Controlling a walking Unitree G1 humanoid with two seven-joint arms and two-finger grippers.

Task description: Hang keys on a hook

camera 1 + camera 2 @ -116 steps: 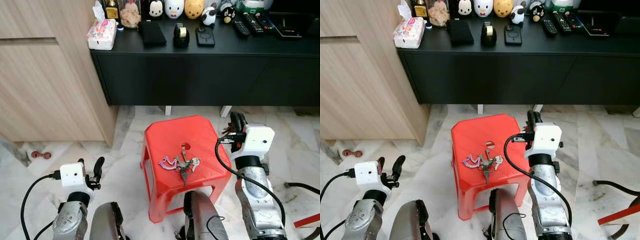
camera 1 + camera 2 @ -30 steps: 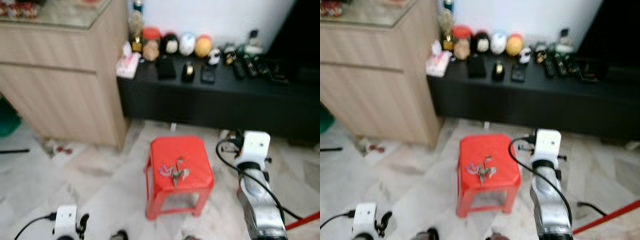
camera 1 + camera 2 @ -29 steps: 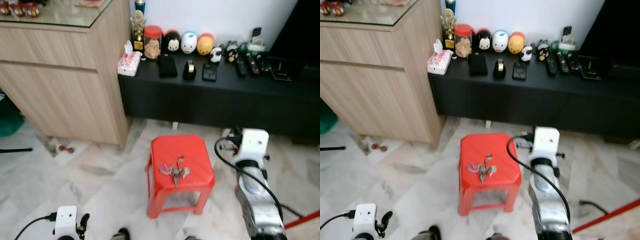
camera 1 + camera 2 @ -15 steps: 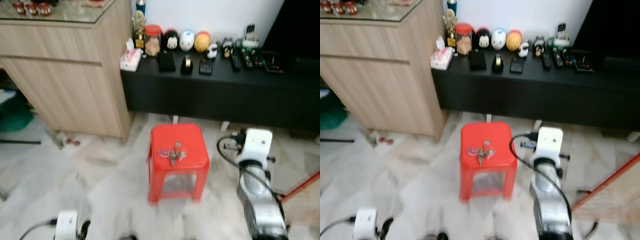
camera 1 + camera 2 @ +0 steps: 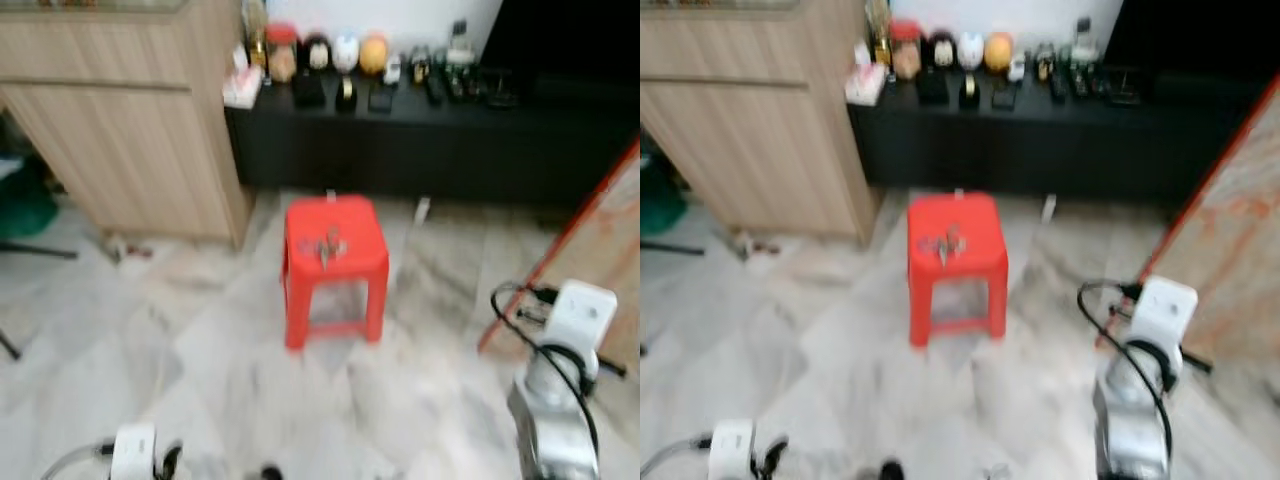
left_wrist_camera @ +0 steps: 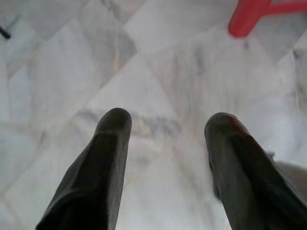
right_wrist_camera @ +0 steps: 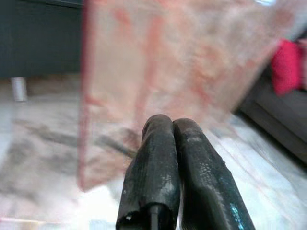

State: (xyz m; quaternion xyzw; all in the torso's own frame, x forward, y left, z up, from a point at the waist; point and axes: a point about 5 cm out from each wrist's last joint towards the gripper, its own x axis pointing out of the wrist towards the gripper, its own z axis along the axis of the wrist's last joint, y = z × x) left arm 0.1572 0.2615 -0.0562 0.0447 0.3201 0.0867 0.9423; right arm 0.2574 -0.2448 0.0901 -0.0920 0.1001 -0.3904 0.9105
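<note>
On the red stool [image 5: 334, 245], keys [image 5: 325, 245] lie blurred, well apart from both arms. Left gripper [image 6: 165, 122]: fingers spread wide over marble floor [image 6: 158, 67]. Right gripper [image 7: 171, 125]: fingers pressed together, empty, facing a pink-patterned panel [image 7: 163, 62].

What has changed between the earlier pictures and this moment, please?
Mainly the viewpoint: the robot has backed away, so the red stool now looks smaller and farther off. The keys still lie on its top, untouched, and nothing was taken hold of. The right gripper stays raised, its fingers shut together and holding nothing. The left gripper still hangs low over the marble floor, fingers apart.
</note>
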